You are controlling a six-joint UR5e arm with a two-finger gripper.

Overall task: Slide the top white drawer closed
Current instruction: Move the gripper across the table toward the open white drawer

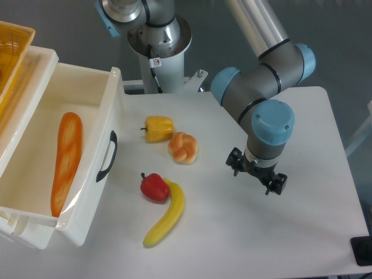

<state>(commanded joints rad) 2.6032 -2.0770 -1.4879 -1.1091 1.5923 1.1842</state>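
Sitting pulled out at the bench's (302, 232) left edge, the drawer (87, 192) lies far left of the pincer (256, 175), past the fruit; pincer empty, open

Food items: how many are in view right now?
5. A baguette lies inside the open top white drawer. On the table: a yellow bell pepper, a bread roll, a red bell pepper touching a banana.
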